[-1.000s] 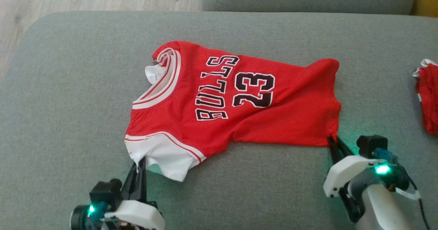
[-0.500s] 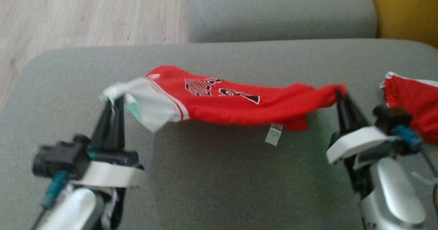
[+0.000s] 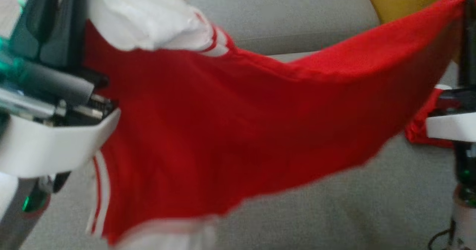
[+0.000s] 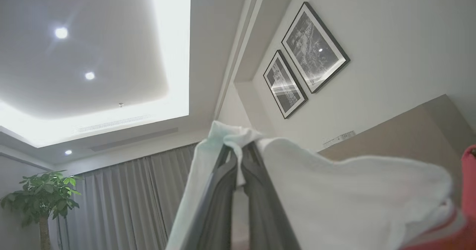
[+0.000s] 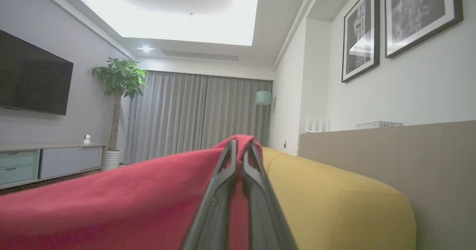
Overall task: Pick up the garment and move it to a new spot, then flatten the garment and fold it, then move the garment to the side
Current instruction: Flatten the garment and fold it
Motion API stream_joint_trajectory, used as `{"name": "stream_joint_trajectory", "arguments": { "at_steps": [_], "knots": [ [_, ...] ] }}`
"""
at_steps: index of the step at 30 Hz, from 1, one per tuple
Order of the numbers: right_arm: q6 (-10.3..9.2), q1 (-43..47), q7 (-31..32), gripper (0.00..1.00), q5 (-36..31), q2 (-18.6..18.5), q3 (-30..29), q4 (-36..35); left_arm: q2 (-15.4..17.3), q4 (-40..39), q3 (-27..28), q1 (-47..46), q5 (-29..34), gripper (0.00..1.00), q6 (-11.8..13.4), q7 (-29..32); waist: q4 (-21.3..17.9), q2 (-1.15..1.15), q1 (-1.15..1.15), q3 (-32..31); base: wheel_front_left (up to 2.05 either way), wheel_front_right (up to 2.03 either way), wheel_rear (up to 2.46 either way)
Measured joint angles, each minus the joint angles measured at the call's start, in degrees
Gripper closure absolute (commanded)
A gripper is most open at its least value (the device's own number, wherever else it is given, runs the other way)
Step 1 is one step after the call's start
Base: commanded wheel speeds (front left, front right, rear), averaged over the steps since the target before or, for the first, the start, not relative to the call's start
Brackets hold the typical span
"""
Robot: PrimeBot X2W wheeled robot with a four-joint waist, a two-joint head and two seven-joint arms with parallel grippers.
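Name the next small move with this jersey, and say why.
Probably carry it up and forward, kept taut, then lower it: the red jersey hangs above the grey sofa cushion, pinched at opposite ends by the left end effector and right end effector.

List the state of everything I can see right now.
Jersey: held up by two corners, sagging between them.
Left gripper: shut on the jersey's white part.
Right gripper: shut on its red corner.
Second red garment: lying bunched on the sofa.
Curtains: drawn.
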Motion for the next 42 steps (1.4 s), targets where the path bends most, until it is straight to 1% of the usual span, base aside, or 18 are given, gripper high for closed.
{"name": "stream_joint_trajectory", "arguments": {
  "at_steps": [2,4,7,9,12,13,15,19,22,24,27,31,33,34,35,39,42],
  "knots": [
    [0.0,0.0,2.1,1.0,-0.5,-0.3,-0.9,-2.8,0.0,0.0,-0.3,-2.6,0.1,1.0,-0.9,1.4,-0.2,0.0,0.0,0.7,0.0,0.0,0.0],
    [0.0,0.0,3.7,1.0,-0.5,-0.5,-1.5,-4.1,-0.2,1.0,-1.0,-4.3,0.0,1.0,-1.6,2.3,-0.3,0.0,0.0,1.6,0.0,0.0,0.0],
    [0.0,-0.2,5.4,1.0,-0.4,-0.7,-1.4,-3.7,-1.7,4.2,-2.2,-6.0,-1.3,1.0,-2.9,3.0,-0.6,0.0,0.01,3.4,0.0,0.0,0.0],
    [0.0,-1.5,6.2,1.0,0.1,-1.0,-1.1,-1.7,-2.1,6.9,-3.2,-7.8,-1.4,1.0,-4.3,3.5,-0.7,0.0,0.01,5.2,0.0,0.0,0.0],
    [0.0,-8.0,6.5,1.0,0.3,-2.5,-0.5,3.9,-3.1,12.7,-4.5,-12.7,-1.4,1.0,-7.0,3.9,-0.8,0.0,0.02,8.6,0.0,0.0,0.0],
    [0.0,-14.5,6.0,1.0,-0.2,-4.0,0.7,8.8,-4.2,17.6,-5.5,-17.6,-0.5,1.0,-9.0,3.5,-0.9,0.0,0.03,11.0,0.0,0.0,0.0],
    [0.0,-21.5,4.8,1.0,-0.4,-4.2,1.4,14.0,-5.8,23.0,-6.3,-22.9,0.5,1.0,-11.1,3.1,-0.9,0.0,0.03,13.4,0.0,0.0,0.0],
    [0.0,-34.2,1.6,1.0,-2.5,-4.7,2.5,26.0,-9.7,35.6,-7.3,-33.4,3.0,1.0,-13.8,-0.5,-0.9,0.0,0.04,17.3,0.0,0.0,0.0],
    [0.0,-41.7,-0.5,1.0,-4.9,-4.6,2.4,35.2,-11.7,43.6,-8.2,-39.9,6.3,1.0,-15.3,-4.9,-0.6,0.0,0.03,19.0,0.0,0.0,0.0],
    [0.0,-45.4,-1.9,1.0,-6.8,-4.5,2.2,40.7,-13.6,48.6,-9.0,-43.0,6.8,1.0,-16.1,-6.5,-0.1,0.0,0.02,19.7,0.0,0.0,0.0],
    [0.0,-50.1,-4.1,1.0,-10.2,-4.2,2.1,47.5,-15.8,53.9,-9.5,-45.5,7.2,1.0,-17.1,-7.7,0.3,0.0,0.0,21.3,0.0,0.0,0.0],
    [0.0,-53.5,-6.8,1.0,-13.0,-3.1,1.4,54.5,-17.9,59.3,-9.9,-45.8,6.7,1.0,-17.1,-9.7,0.9,0.0,0.01,24.6,0.0,0.0,0.0],
    [0.0,-53.4,-8.1,1.0,-15.2,-2.7,2.5,57.7,-18.1,61.0,-10.7,-45.1,6.5,1.0,-17.4,-10.3,1.3,0.0,0.02,26.6,0.0,0.0,0.0],
    [0.0,-53.4,-8.1,1.0,-15.2,-2.7,2.5,57.7,-18.1,61.0,-10.7,-45.1,6.5,1.0,-17.4,-10.3,1.3,0.0,0.02,26.6,0.0,0.0,0.0],
    [0.0,-53.3,-8.7,1.0,-15.8,-2.5,2.9,59.3,-18.2,61.7,-10.9,-44.5,6.5,1.0,-17.6,-10.7,1.4,0.0,0.02,27.6,0.0,0.0,0.0],
    [0.0,-53.1,-11.9,1.0,-16.1,-1.7,4.3,64.1,-18.2,62.8,-11.3,-40.5,5.7,1.0,-17.6,-12.5,2.0,-0.01,0.03,31.4,0.0,0.0,0.0],
    [0.0,-52.4,-14.5,1.0,-16.0,-1.6,4.4,66.7,-18.3,63.2,-11.4,-36.4,4.5,1.0,-17.5,-13.9,2.5,-0.01,0.03,33.7,0.0,0.0,0.0]
  ]
}}
